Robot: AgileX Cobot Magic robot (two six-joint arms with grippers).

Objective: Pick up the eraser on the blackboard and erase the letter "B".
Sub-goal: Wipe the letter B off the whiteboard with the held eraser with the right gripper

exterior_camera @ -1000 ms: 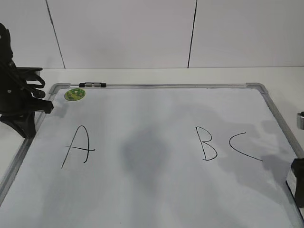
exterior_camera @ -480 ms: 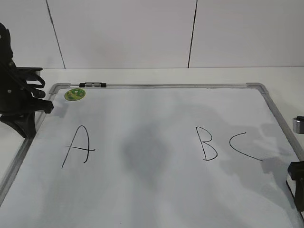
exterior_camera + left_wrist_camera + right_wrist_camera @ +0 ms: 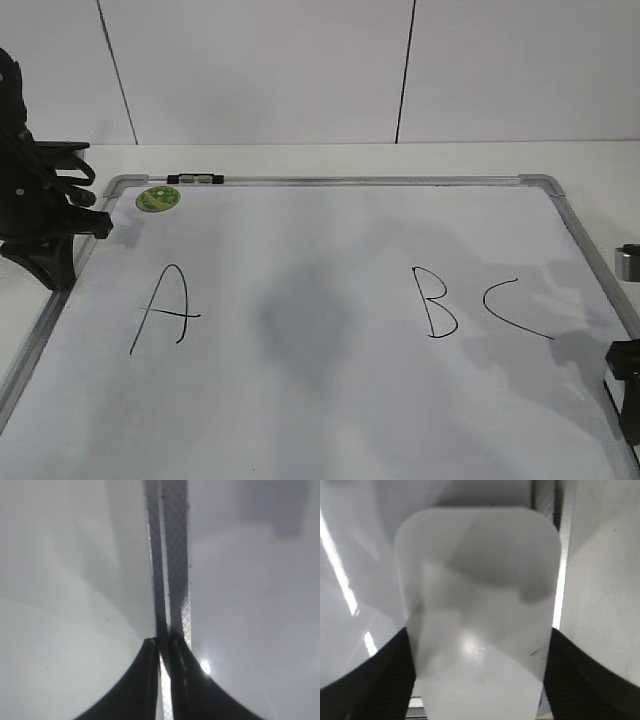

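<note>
Eraser (image 3: 477, 615), white and rounded, sits between the right gripper's (image 3: 477, 680) black fingers (image 3: 385, 680), which press both its sides, at the blackboard's (image 3: 330, 420) right frame edge. Letter "B" (image 3: 434, 302) stands intact between "A" (image 3: 165, 308) and "C" (image 3: 512, 308). The left gripper (image 3: 164, 652), jaws together, rests over the board's left frame.

A plain white table (image 3: 330, 160) carried the blackboard (image 3: 330, 420), which lay flat on it and filled most of its top. The board's silver-grey frame ran close to the table's far strip, where bare white surface showed between board and wall.
</note>
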